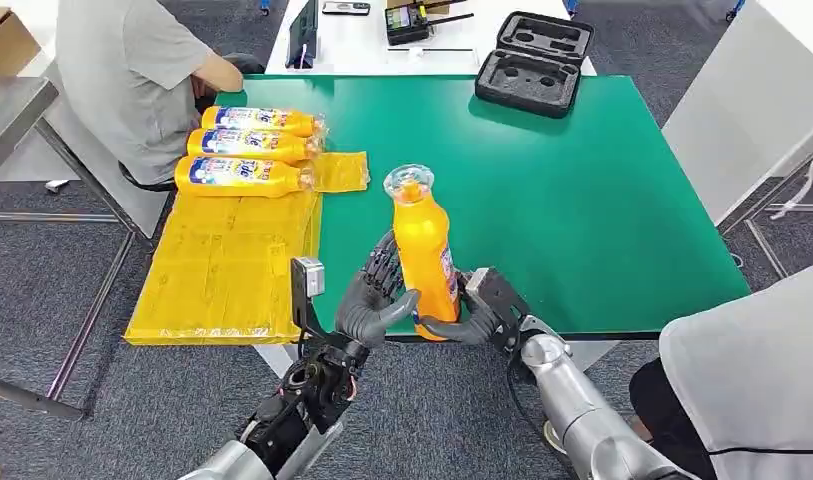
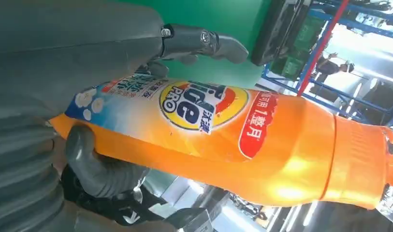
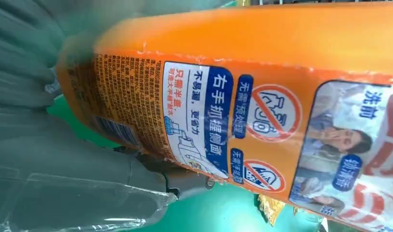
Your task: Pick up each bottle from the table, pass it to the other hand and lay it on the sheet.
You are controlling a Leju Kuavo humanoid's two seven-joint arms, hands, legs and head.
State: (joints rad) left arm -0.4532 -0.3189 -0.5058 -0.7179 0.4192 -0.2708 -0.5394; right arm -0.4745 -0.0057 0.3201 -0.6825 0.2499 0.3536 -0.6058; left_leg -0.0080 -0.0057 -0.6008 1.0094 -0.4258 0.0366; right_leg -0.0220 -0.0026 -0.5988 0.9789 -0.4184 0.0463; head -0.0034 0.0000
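three bottles already lie side by side on the yellow sheet, off beyond the left hand, their caps pointing the same way. a fourth, the orange bottle, is upright in the air between the two hands, over the near edge of the green table. no further bottles stand on the table as far as i can see, so this looks like the last one.

judged step: the hand-over itself. the left hand is open round the lower body of the orange bottle, thumb across the front. the right hand holds the base from the other side, fingers curled under it. only the right hand is gripping, so it carries the weight.

left to do, by my reading: left hand closes on the bottle, right hand lets go, left hand carries the bottle to the sheet and lays it down beside the others.

bottle itself: glossy orange plastic, clear cap on top, shrink label with a yellow and blue logo on one face and printed instructions on the other. slick surface, could slip.
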